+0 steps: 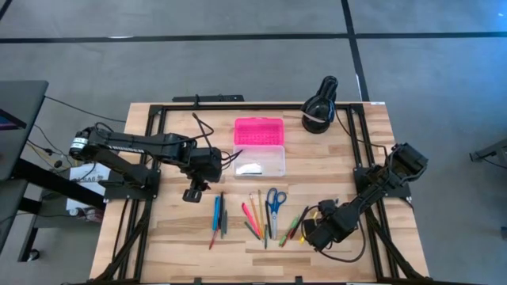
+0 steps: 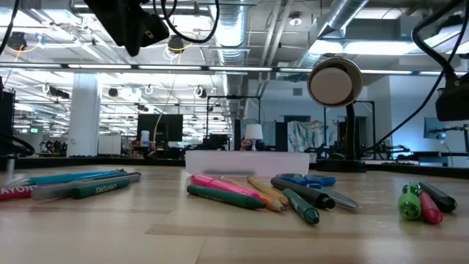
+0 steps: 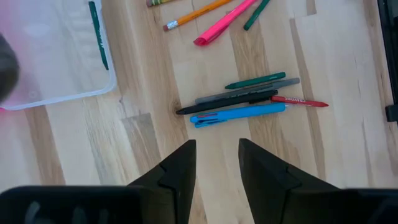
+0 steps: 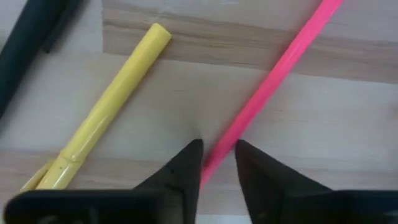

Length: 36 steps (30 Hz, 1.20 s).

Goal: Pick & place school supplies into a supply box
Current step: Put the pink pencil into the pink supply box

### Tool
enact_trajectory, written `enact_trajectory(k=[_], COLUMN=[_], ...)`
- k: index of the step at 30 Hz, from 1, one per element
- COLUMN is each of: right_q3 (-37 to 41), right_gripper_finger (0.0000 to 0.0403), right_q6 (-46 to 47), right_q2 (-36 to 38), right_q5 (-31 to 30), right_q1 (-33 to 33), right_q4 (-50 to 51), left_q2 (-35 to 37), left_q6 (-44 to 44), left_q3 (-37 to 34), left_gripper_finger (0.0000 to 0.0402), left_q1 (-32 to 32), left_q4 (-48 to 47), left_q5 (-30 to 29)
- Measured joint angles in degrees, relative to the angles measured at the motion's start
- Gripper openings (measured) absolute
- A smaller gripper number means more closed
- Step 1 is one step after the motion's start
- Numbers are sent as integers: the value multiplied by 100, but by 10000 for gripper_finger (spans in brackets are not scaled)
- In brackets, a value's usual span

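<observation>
The right gripper (image 4: 217, 163) sits low over the table's right front, its fingers nearly closed around a thin pink pen (image 4: 267, 93) that runs between them; a yellow marker (image 4: 102, 115) lies just beside it. The left gripper (image 3: 216, 163) hovers empty, fingers slightly parted, above a blue pen (image 3: 239, 113). The pink-lidded supply box (image 1: 260, 147) lies open mid-table.

Black round device (image 1: 320, 108) (table's (image 1: 182, 245) far edge)
</observation>
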State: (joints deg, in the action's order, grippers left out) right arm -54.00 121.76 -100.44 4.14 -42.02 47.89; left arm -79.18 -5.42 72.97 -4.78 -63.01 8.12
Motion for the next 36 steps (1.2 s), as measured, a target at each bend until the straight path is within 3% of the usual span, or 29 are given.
enact_trajectory(k=[9,18,28,36], right_q3=[9,15,-2,13], right_gripper_finger=[7,9,33,9], right_q6=[-353,-573,-1835,-1790], right_q2=[-2,10,2,66], right_q5=[6,353,698,859], right_q1=[0,4,15,11], right_q4=[-149,-182,-299,-323], left_q2=[0,0,0,0], left_q6=[-84,-84,-84,-84], left_q3=[0,0,0,0], left_gripper_finger=[114,114,114,114], left_q1=[0,0,0,0], left_q4=[7,1,-4,-6], left_q5=[-105,-133,-172,-216])
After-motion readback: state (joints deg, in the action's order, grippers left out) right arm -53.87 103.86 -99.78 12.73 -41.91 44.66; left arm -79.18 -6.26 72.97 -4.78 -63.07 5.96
